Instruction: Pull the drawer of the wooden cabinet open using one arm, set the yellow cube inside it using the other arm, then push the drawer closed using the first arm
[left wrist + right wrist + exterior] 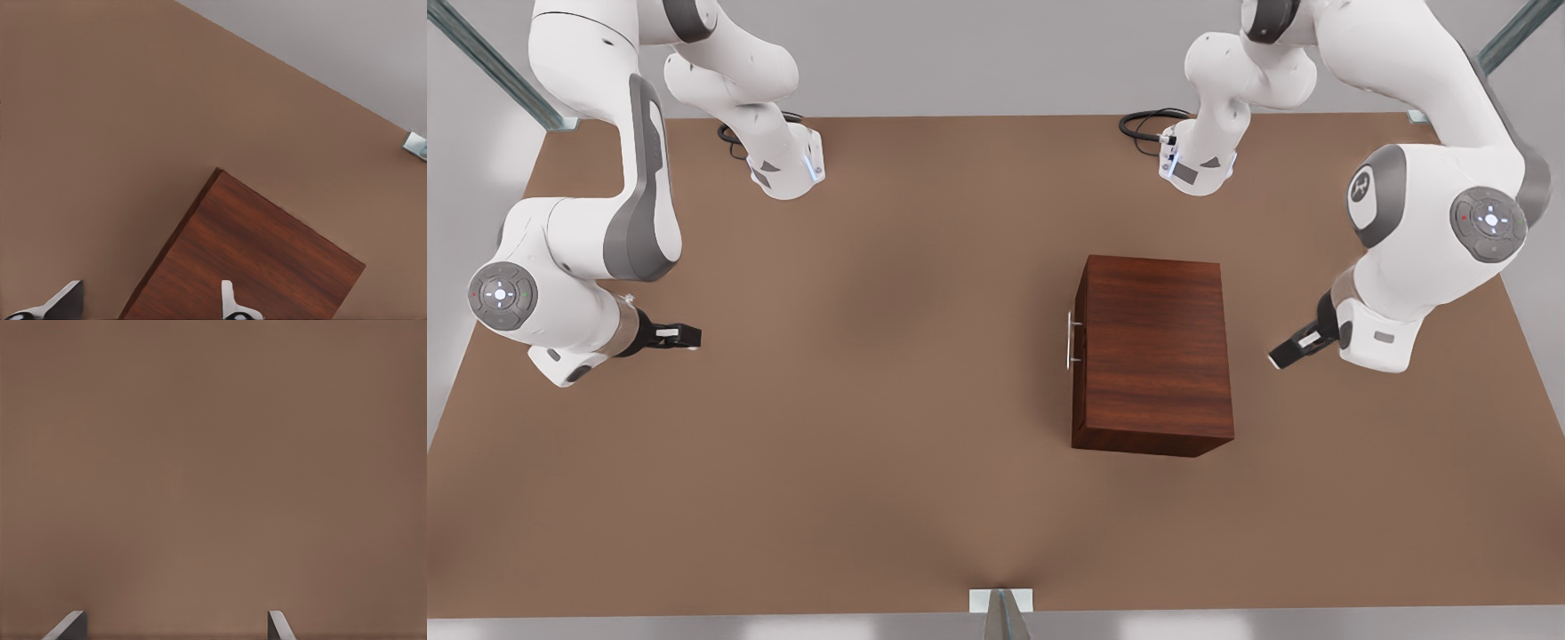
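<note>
- Nearest the front camera, a small metal bracket (1000,601) is sitting at the table (871,498) edge, well apart from everything we are working with.
- We are looking at the wooden cabinet (1156,356) standing towards the front view's right, its drawer (1081,356) fully shut, the silver handle (1069,340) facing the front view's left.
- We are holding our left gripper (143,303) just beside the cabinet on the front view's right (1288,354), behind its back; its wrist camera is looking down on the cabinet top, fingers spread and gripping nothing.
- We are keeping our right gripper (177,627) near the front view's left edge (685,336), well apart from the cabinet, released and empty, over bare table and pointing towards the handle, so we judge it better placed to pull.
- We are not finding the yellow cube, so we cannot tell where it lies.
</note>
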`<state>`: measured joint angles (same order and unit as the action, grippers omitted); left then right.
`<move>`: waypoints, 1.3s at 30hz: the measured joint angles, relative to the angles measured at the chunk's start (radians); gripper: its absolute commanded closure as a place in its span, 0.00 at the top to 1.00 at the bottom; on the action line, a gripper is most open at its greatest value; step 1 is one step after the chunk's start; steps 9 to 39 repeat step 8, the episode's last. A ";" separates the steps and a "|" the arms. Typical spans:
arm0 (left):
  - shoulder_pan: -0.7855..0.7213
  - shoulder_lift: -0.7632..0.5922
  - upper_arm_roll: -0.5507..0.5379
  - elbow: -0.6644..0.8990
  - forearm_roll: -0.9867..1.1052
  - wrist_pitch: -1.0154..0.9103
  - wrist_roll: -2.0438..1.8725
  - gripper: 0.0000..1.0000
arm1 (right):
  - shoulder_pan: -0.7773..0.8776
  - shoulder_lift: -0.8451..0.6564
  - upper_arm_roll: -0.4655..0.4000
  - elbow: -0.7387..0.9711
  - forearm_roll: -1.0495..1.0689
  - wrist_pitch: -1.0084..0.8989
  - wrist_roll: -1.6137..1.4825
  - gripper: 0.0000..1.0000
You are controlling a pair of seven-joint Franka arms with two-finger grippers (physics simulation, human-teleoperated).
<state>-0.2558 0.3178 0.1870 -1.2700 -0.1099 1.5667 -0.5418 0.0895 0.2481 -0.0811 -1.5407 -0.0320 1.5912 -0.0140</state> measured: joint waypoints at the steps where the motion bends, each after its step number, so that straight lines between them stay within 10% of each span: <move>1: 0.118 0.010 -0.142 0.009 0.024 -0.018 0.033 1.00 | 0.000 0.000 0.000 0.000 0.000 0.000 0.000 1.00; 6: 0.276 -0.072 -0.282 -0.136 0.053 -0.033 0.175 1.00 | -0.001 0.000 0.000 0.000 0.000 0.000 0.000 1.00; 39: 0.281 -0.087 -0.285 -0.144 0.061 -0.025 0.223 1.00 | -0.001 0.000 0.000 -0.001 0.000 0.000 0.000 1.00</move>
